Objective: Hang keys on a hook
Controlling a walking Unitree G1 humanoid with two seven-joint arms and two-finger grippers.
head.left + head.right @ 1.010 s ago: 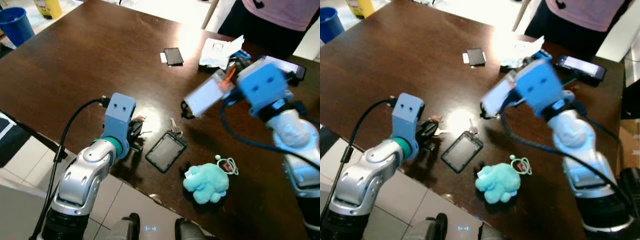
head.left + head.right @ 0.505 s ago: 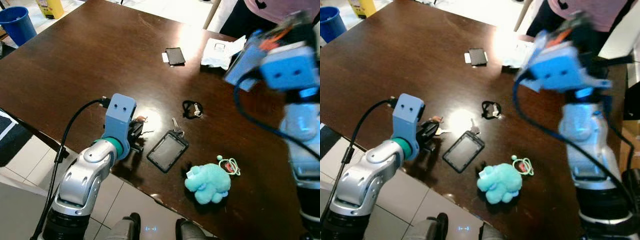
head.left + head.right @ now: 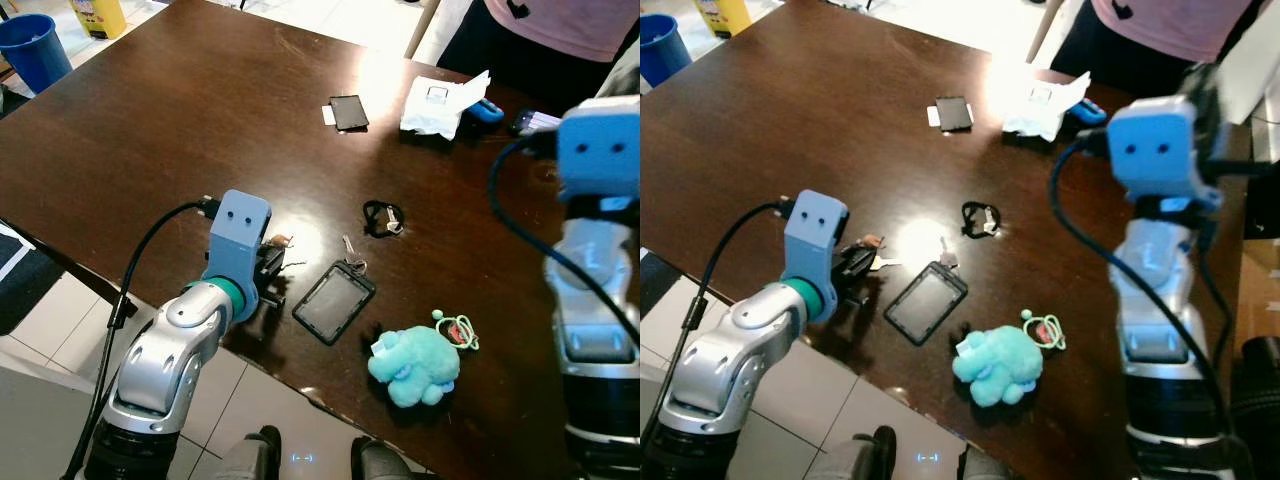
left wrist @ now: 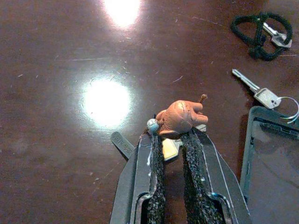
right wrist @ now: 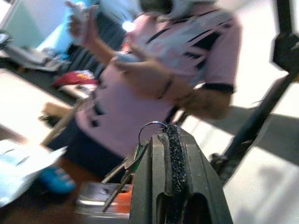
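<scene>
Left gripper (image 4: 174,140) sits low on the desk (image 3: 150,110), jaws pinched on a small orange charm (image 4: 180,117). Right gripper (image 5: 161,135) is raised toward a person (image 5: 154,70), jaws clamped on the keys (image 5: 135,161). So keys are picked up; no hook visible, hanging still left.

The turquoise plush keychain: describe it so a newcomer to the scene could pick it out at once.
On the dark wooden table, look along the near edge, just right of the flat black card holder. The turquoise plush keychain lies there, the one soft, fluffy item, with a small looped cord at its upper right.
</scene>
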